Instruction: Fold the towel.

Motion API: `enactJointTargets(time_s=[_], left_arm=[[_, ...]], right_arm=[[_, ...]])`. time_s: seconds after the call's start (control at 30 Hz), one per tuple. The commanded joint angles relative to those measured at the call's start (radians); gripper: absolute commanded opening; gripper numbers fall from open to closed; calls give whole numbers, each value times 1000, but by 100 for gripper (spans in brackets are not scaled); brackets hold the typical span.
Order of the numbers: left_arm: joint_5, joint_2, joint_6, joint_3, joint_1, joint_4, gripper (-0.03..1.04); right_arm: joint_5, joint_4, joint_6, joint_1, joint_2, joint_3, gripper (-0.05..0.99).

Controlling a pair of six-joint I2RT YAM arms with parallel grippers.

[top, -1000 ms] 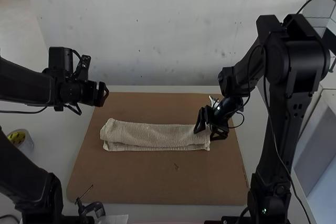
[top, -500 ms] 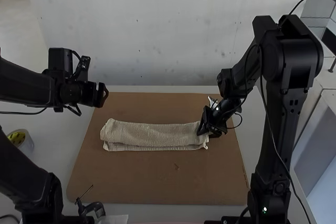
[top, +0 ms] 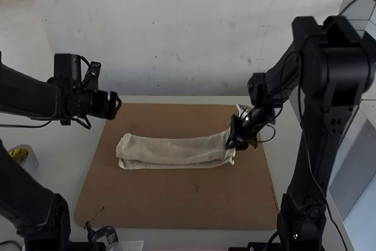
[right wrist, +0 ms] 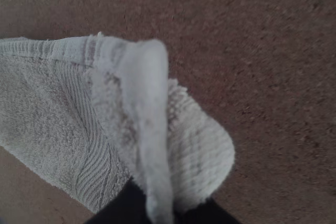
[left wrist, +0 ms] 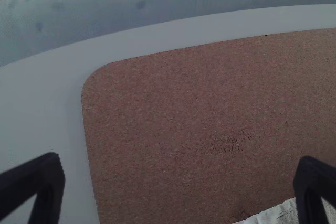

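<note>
High view, starting at the near side: a flat, brown, rectangular board (top: 176, 204) lies on the pale, smooth table (top: 56, 168). Across the board's middle rests the beige, ribbed cloth towel (top: 170, 151), folded into a long, narrow strip. At the strip's right end, the black right gripper (top: 231, 142) pinches the cloth, which bunches up in the right wrist view. Farther off, near the board's far left corner, hangs the black left gripper (top: 116, 105), its fingers (left wrist: 50, 182) spread wide.
</note>
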Motion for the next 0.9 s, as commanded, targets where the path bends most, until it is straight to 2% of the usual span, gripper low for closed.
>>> enactJointTargets(time_s=[0.0, 0.6, 0.87], left_arm=[[18, 25, 10, -5, 12, 19, 97], [18, 30, 5, 4, 9, 25, 97], [7, 31, -6, 10, -3, 25, 97]], right_arm=[[-6, -4, -10, -56, -57, -3, 3], [-35, -115, -151, -303, -126, 35, 3], [-63, -138, -240, -457, -89, 79, 3]])
